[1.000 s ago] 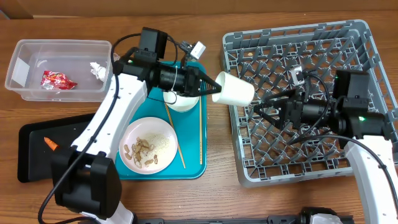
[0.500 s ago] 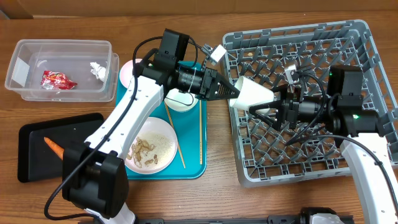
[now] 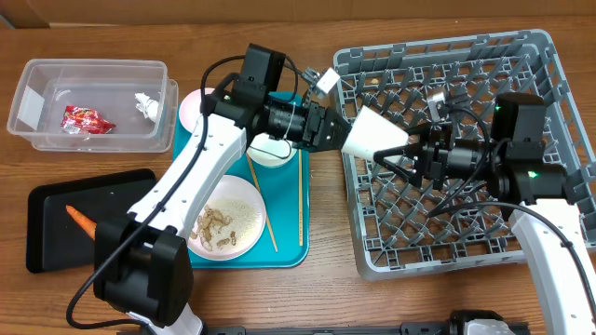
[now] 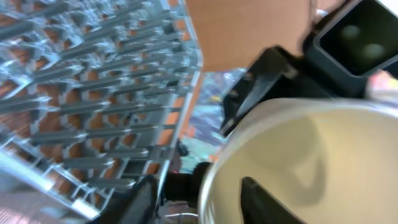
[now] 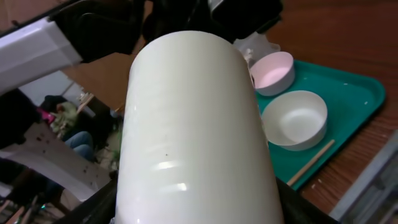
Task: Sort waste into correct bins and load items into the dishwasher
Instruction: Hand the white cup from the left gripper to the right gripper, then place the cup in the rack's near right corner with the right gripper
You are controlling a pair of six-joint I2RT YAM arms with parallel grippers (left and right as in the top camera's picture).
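- Wooden table [image 3: 317, 298], overhead view: at far left a clear tub [image 3: 56, 88] holds a red wrapper [image 3: 87, 119] and a white tissue [image 3: 144, 104].
- Below the tub, a black tray [image 3: 112, 200] holds a carrot [image 3: 79, 218].
- In the middle, a teal tray [image 3: 284, 247] carries a plate [image 3: 256, 237] with peanut shells [image 3: 209, 223] and rice [image 3: 244, 214]. It also carries a white bowl [image 3: 270, 154], a pinkish bowl [image 3: 189, 107] and two chopsticks [image 3: 259, 209] lying flat.
- At right stands the grey rack [image 3: 466, 223]. A white cup [image 3: 371, 138] is in the air over its left edge, lying sideways between both grippers.
- The left gripper [image 3: 328, 130] is at the wide mouth of the cup with its jaws parted. The right gripper [image 3: 402, 149] grips the narrow end.
- Left wrist view: the camera looks into the cup [image 4: 348, 168]. One dark finger [image 4: 255, 196] is inside the rim, and the jaws stand apart. The rack [image 4: 93, 93] is blurred behind.
- Right wrist view: the outer wall of the cup [image 5: 193, 124] fills the picture, clamped between the two fingers at the bottom corners. Behind it, both bowls [image 5: 295, 118] and one chopstick [image 5: 311, 163] lie on the teal tray [image 5: 354, 93].
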